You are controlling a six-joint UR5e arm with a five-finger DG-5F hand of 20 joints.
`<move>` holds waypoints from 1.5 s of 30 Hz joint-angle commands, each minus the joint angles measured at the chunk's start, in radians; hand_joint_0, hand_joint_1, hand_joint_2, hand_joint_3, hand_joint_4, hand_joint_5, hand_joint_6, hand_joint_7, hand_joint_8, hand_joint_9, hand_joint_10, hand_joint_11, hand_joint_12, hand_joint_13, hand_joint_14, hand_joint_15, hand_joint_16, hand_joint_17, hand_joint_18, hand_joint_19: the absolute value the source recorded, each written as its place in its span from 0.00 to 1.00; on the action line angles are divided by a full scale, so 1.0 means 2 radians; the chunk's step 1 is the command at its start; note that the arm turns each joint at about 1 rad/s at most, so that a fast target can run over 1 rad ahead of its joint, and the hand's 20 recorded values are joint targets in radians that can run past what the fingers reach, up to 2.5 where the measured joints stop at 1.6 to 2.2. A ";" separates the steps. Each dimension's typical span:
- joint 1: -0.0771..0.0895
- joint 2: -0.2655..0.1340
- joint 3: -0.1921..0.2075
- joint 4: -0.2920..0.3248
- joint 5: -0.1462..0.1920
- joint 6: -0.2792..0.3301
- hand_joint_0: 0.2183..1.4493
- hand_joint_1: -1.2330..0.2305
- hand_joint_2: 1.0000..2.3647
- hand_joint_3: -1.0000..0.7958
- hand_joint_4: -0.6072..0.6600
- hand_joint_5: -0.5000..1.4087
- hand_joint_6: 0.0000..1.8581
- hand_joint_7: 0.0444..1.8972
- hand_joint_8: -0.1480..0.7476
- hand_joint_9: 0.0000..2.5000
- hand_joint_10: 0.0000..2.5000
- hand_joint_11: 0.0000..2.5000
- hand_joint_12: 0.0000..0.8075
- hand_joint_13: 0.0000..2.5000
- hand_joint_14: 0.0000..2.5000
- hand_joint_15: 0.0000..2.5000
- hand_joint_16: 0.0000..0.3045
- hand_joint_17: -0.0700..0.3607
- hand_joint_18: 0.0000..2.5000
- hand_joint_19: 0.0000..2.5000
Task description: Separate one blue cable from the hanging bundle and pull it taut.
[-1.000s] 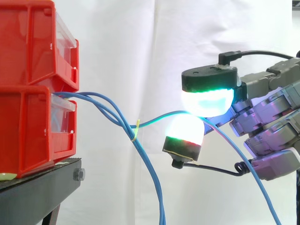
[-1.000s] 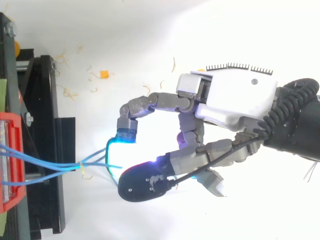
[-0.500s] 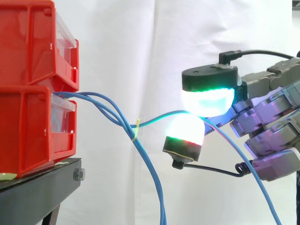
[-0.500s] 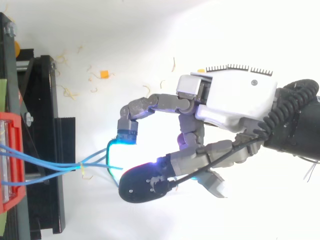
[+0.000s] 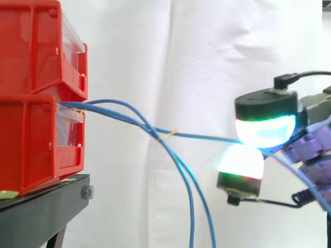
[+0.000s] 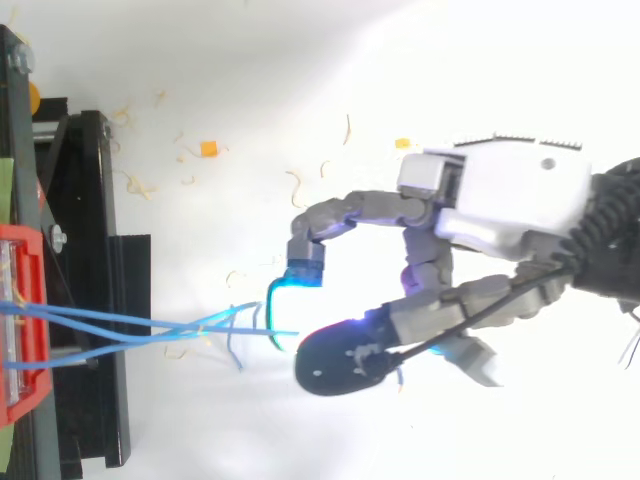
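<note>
Several blue cables [image 5: 111,106] come out of the lower red bin [image 5: 31,139] and are joined by a yellow tie [image 5: 168,135]. Past the tie, two of them [image 5: 192,206] hang down. One blue cable [image 5: 207,137] runs almost straight to the right, into my hand [image 5: 266,106]. The hand is shut on that cable, which is pinched between two glowing pads [image 5: 264,129]. In the top view the hand [image 6: 510,195] is right of the bin [image 6: 20,310], and the cables [image 6: 120,325] stretch between them.
A second red bin [image 5: 31,51] is stacked on the lower one, both on a black stand [image 5: 41,206]. A white curtain hangs behind. Small orange and straw-coloured scraps [image 6: 209,149] lie on the white floor in the top view.
My hand has moved right, away from the bins, with the cable in it. The held cable has straightened, and the yellow tie has shifted right and up.
</note>
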 commanded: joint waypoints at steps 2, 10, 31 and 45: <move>0.000 0.018 -0.013 -0.001 0.002 -0.001 0.41 0.28 0.01 0.58 0.54 0.33 0.27 0.62 0.39 0.85 0.01 0.26 0.43 0.74 0.01 0.44 0.18 0.45 0.58 0.34; 0.000 0.020 -0.012 -0.006 0.002 -0.001 0.41 0.28 0.01 0.58 0.54 0.33 0.27 0.62 0.39 0.86 0.01 0.26 0.43 0.74 0.01 0.44 0.18 0.45 0.58 0.34; 0.001 0.021 -0.012 -0.006 0.011 -0.002 0.41 0.28 0.01 0.57 0.54 0.33 0.27 0.62 0.39 0.85 0.01 0.26 0.42 0.74 0.01 0.45 0.18 0.45 0.57 0.34; 0.002 0.021 -0.012 -0.005 0.011 -0.003 0.41 0.29 0.01 0.56 0.54 0.33 0.27 0.62 0.38 0.86 0.01 0.27 0.43 0.74 0.01 0.45 0.18 0.45 0.57 0.34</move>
